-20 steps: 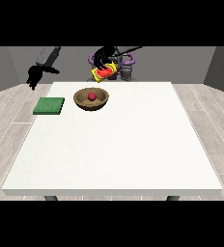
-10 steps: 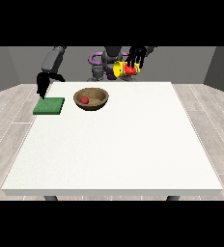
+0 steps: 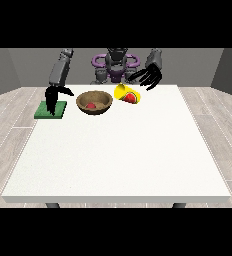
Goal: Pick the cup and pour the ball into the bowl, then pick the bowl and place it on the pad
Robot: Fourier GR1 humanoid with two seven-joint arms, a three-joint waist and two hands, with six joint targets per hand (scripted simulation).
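— Hand at the view's right (image 3: 149,77)?
— Fingers spread, straight, holding nothing; raised just above and beside the yellow cup (image 3: 127,94), apparently not touching.
— Cup?
— Lying on its side on the white counter (image 3: 118,150), just right of the wooden bowl (image 3: 94,103). Long axis roughly level, mouth turned toward the camera and leftward.
— Ball?
— Red ball (image 3: 91,105) inside the bowl.
— Other hand?
— Hand at the view's left (image 3: 52,99): fingers hanging down, relaxed, over the green pad (image 3: 51,110); contact unclear.

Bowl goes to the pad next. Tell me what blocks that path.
The hand at the view's left hangs over the pad, beside the bowl. Between bowl and pad, only bare table shows.
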